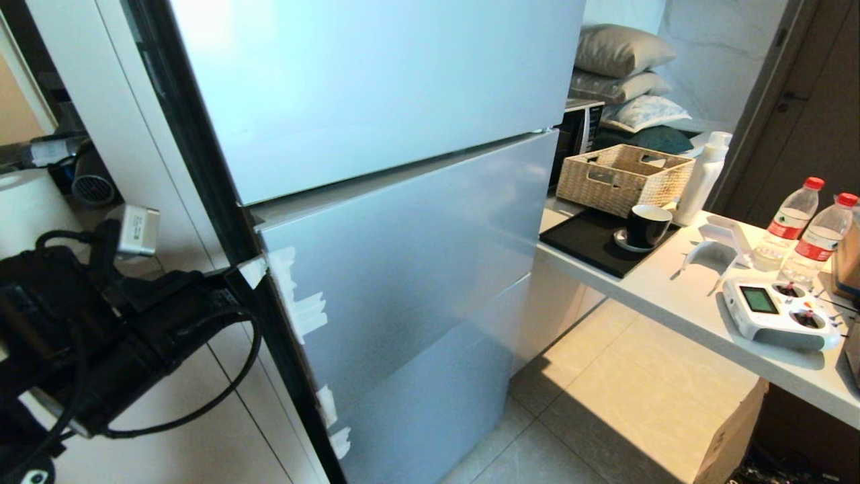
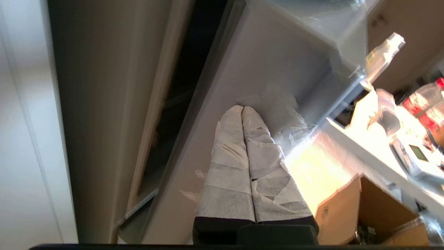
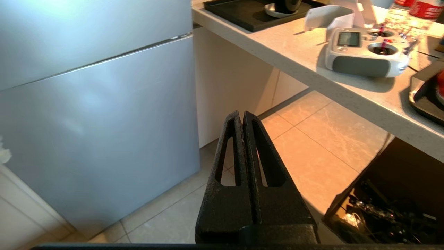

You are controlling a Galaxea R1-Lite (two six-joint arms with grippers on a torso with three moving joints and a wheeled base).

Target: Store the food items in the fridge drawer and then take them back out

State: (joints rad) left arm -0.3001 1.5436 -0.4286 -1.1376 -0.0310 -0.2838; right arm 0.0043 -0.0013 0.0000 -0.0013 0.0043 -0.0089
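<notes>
Fridge (image 1: pixel 403 222) fills most of the head view, a tall silver-blue one with flat doors, all of them looking shut from the front, with scraps of whitish tape (image 1: pixel 299 306) stuck along the left edge of the middle door. The left gripper (image 2: pixel 242 109), with fingers wrapped in white tape, is pressed closed with nothing between them, and it sits right at that left edge of the fridge door, tips touching or nearly touching the door face next to a crumpled patch of tape; the wrist view shows a dark gap beside the door edge. In the head view the left arm (image 1: pixel 101 323) is the black bulk with looping cables at the lower left, against the white cabinet panel. The right gripper (image 3: pixel 242 116) has black fingers, also shut tight and empty, and it hangs over the beige tiled floor (image 3: pixel 305 149) in front of the fridge's lower door, pointing towards the gap under the table. The white stone table (image 1: pixel 672 296) to the right carries a black tray (image 1: pixel 584 242) with a dark mug on a saucer (image 1: pixel 646 227), a woven wicker basket (image 1: pixel 621 176), a white bottle (image 1: pixel 702 178), two clear water bottles with red caps (image 1: pixel 806 225) and a white handheld remote controller (image 1: pixel 779 312). Can't see the red fruits or the clear fridge drawer anywhere.
</notes>
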